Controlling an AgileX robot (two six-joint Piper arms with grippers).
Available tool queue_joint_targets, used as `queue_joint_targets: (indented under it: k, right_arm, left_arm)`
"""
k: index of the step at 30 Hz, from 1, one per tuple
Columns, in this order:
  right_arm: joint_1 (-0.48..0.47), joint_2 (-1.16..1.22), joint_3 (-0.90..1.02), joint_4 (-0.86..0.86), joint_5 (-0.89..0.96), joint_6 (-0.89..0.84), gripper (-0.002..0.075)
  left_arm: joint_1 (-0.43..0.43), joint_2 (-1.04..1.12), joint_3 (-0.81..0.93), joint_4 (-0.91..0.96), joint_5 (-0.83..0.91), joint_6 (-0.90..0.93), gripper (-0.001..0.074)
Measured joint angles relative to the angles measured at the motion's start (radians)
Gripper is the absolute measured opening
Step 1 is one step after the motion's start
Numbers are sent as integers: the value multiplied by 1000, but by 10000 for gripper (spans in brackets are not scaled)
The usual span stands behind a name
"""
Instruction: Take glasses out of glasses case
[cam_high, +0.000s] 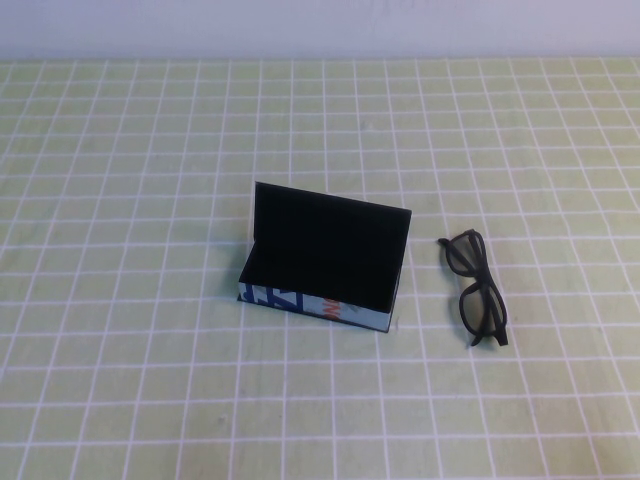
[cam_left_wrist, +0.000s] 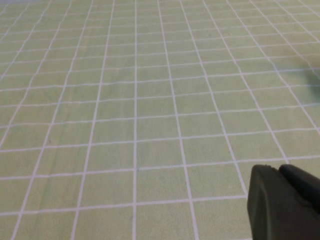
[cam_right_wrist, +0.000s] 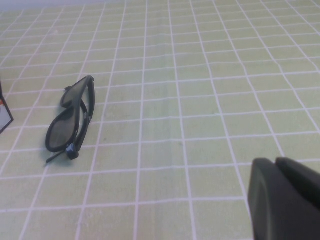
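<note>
The glasses case (cam_high: 322, 262) stands in the middle of the table with its lid up; its black inside holds nothing and its near side is printed blue, white and orange. The black glasses (cam_high: 477, 287) lie folded on the cloth to the right of the case, apart from it. They also show in the right wrist view (cam_right_wrist: 70, 120), with a corner of the case (cam_right_wrist: 4, 111) beside them. My left gripper (cam_left_wrist: 286, 200) is shut and empty over bare cloth. My right gripper (cam_right_wrist: 287, 197) is shut and empty, back from the glasses. Neither gripper shows in the high view.
A green cloth with a white grid (cam_high: 150, 150) covers the table up to a pale wall (cam_high: 320, 25) at the far edge. Nothing else stands on the cloth.
</note>
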Motion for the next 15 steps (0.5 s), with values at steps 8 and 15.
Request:
queue_joint_targets:
  k: [8, 15]
  right_arm:
    - [0, 0, 0, 0, 0, 0, -18]
    - [0, 0, 0, 0, 0, 0, -18]
  left_arm:
    - [0, 0, 0, -4, 17, -5, -4]
    - [0, 0, 0, -4, 18, -5, -4]
